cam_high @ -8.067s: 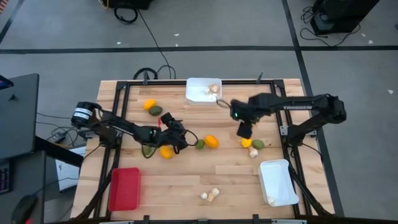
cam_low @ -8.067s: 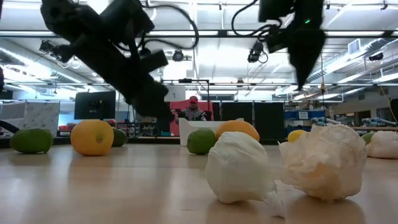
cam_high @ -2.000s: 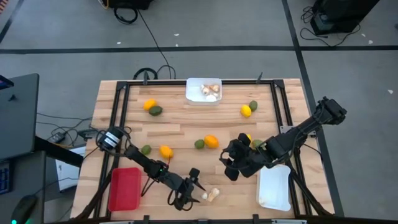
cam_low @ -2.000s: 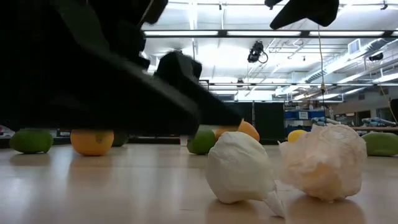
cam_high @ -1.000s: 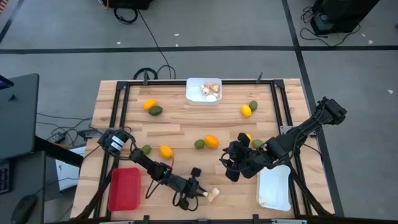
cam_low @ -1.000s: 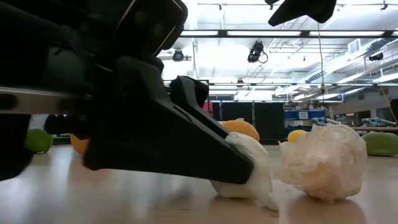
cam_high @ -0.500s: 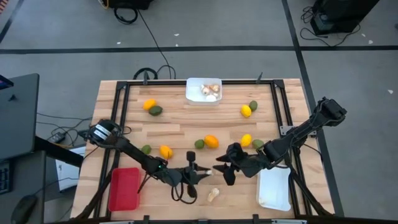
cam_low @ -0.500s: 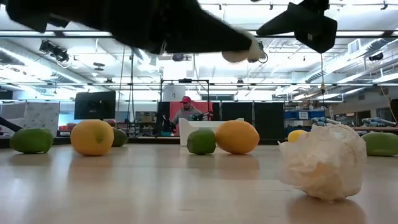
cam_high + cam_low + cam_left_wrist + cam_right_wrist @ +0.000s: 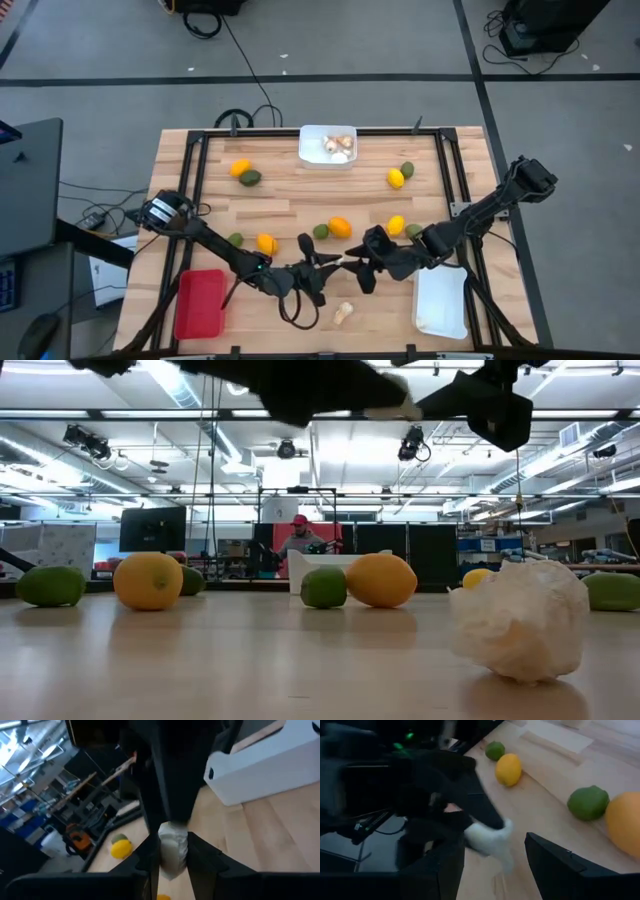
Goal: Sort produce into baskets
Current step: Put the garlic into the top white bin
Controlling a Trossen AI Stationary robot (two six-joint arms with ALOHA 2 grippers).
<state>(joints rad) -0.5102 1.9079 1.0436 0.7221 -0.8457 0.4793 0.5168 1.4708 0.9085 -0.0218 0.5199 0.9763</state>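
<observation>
My left gripper (image 9: 336, 262) is shut on a pale garlic bulb (image 9: 173, 849) and holds it in the air over the table's middle near part. My right gripper (image 9: 357, 268) faces it from the right. Its open fingers (image 9: 547, 865) stand on either side of the bulb (image 9: 489, 838) without touching it. A second garlic bulb (image 9: 343, 313) lies on the table near the front edge. A white basket (image 9: 312, 150) at the far edge holds garlic bulbs. A red basket (image 9: 200, 303) sits near left, another white basket (image 9: 440, 300) near right. My left gripper pinches the garlic bulb by its two sides (image 9: 164, 845) between its two fingers (image 9: 202, 857). The fingers point toward the table's right side. The bulb is lifted clear of the table, its free end sticking out past the fingertips toward my right gripper.
Yellow fruits (image 9: 340, 227) (image 9: 266, 243) (image 9: 396, 178) and green fruits (image 9: 320, 231) (image 9: 235, 240) (image 9: 406, 169) lie scattered over the table's middle and far half. A dark frame (image 9: 195, 170) borders the wooden top. A person (image 9: 298, 538) sits in the room beyond.
My left gripper has taken the garlic bulb off the table near the front edge. It has lifted it clear and carried it up and away from that edge, toward my right gripper. My right gripper has moved far toward the table's left and front edge. The other garlic bulb has stayed put.
</observation>
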